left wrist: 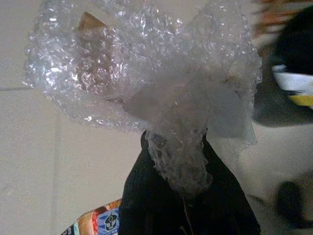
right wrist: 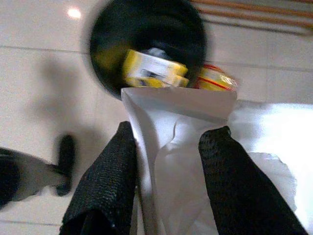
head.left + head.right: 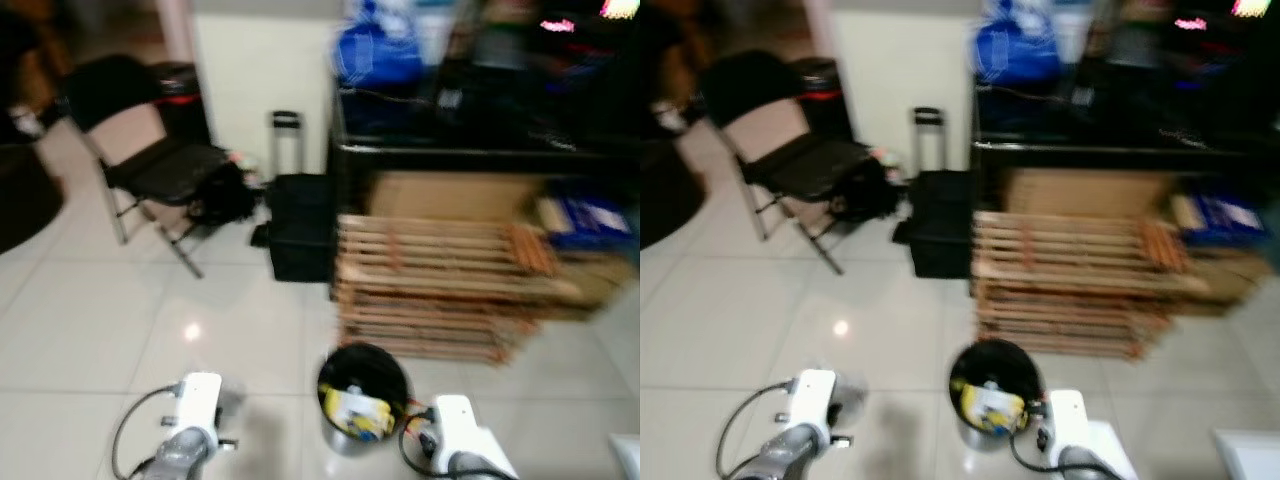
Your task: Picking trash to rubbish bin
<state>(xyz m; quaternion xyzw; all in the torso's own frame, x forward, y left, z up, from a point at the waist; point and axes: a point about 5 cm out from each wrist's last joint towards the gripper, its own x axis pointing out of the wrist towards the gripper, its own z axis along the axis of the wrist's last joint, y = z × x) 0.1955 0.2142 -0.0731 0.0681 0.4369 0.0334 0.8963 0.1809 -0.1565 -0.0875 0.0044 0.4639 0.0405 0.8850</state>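
A black rubbish bin [image 3: 391, 367] stands on the tiled floor just ahead, between my two arms, with a yellow pack [image 3: 358, 413] inside. My left gripper [image 1: 177, 147] is shut on a crumpled sheet of clear bubble wrap [image 1: 146, 73], held above the floor to the left of the bin. My right gripper [image 2: 171, 132] is shut on a white sheet of paper [image 2: 181, 110], close to the bin's [image 2: 105, 34] near rim. A red and yellow wrapper [image 2: 217, 81] lies at the bin's edge. Both views from the head are blurred.
Behind the bin lies a stack of wooden slats [image 3: 440, 285] under a dark counter [image 3: 480, 140]. A black suitcase [image 3: 300, 225] and a folding chair [image 3: 150, 150] stand to the left. A colourful packet [image 1: 98, 223] lies on the floor under my left gripper.
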